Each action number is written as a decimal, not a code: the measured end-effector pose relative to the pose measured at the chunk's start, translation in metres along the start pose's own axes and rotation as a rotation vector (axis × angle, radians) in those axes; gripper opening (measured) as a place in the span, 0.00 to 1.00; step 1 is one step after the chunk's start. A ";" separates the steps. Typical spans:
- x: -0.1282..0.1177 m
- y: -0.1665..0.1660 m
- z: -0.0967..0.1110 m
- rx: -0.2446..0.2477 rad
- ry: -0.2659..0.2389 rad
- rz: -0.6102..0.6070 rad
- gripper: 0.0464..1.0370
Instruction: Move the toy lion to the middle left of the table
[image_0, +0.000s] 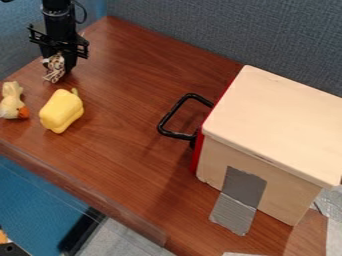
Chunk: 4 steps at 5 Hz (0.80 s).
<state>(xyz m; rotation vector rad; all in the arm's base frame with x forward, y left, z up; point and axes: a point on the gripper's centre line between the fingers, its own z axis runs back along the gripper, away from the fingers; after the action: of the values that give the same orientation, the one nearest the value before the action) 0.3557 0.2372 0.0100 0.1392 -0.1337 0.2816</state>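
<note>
From where I stand, the landmark to steer by is the plump yellow plastic bell pepper. Just beyond it, toward the far end of the table, the black two-finger gripper hangs low, closed down around the small spotted cream-and-brown animal figure, which I take to be the toy lion. Whether the toy's lower end touches the wood, I can't tell.

My worry is the pepper itself: if the toy is carried low toward the middle left, it could bump the pepper's rounded side and roll it. Swing it wide to the pepper's left and it might topple the pale yellow toy with an orange patch standing there. The hold seems to be on the toy's upper part, so a knock could twist it loose, and letting go too high might tip it over.

The toy looks soft and stuffed, patterned with dark blotches, its narrow lower end pointing down and slightly leftward, toward the pepper's side.
</note>
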 end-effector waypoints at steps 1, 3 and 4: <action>-0.002 -0.002 0.000 -0.018 0.015 0.010 0.81; 0.003 0.002 0.045 -0.058 -0.085 -0.012 0.97; -0.008 0.001 0.042 -0.043 -0.051 -0.089 0.97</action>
<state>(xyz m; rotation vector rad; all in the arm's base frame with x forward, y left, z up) 0.3429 0.2295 0.0498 0.1096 -0.1836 0.1860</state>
